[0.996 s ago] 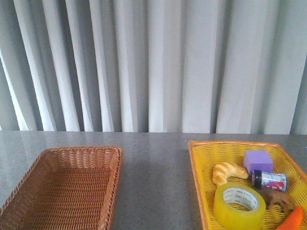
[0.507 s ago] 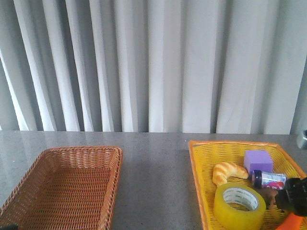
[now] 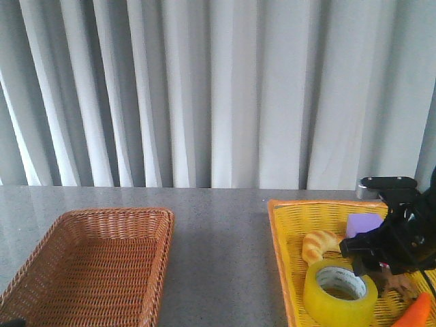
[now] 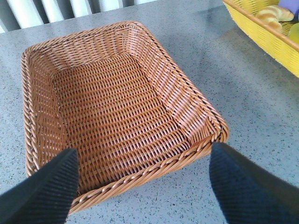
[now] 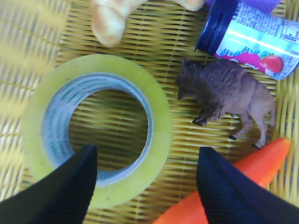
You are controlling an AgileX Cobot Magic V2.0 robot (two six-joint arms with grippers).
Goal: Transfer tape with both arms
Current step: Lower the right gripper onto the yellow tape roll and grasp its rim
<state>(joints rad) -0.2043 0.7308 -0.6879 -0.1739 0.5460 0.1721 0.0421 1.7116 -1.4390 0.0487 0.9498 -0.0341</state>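
Observation:
The tape (image 3: 340,291) (image 5: 96,128), a wide yellow roll with a white printed core, lies flat in the yellow basket (image 3: 286,259). My right gripper (image 5: 147,186) hangs open just above it, one finger over the roll's hole and the other past its rim, over the orange piece. In the front view the right arm (image 3: 398,238) stands over the basket's right half. My left gripper (image 4: 145,182) is open and holds nothing, poised over the near rim of the brown wicker basket (image 4: 112,107) (image 3: 95,262).
In the yellow basket around the tape lie a croissant (image 3: 321,244) (image 5: 110,16), a purple block (image 3: 364,223), a small printed bottle (image 5: 247,39), a brown bison figure (image 5: 226,100) and an orange carrot-like piece (image 5: 233,186) (image 3: 413,315). Grey speckled tabletop (image 3: 218,252) separates the baskets.
The right arm has come into the front view from the lower right and moved up and left over the yellow basket, beside the tape. The objects have not moved.

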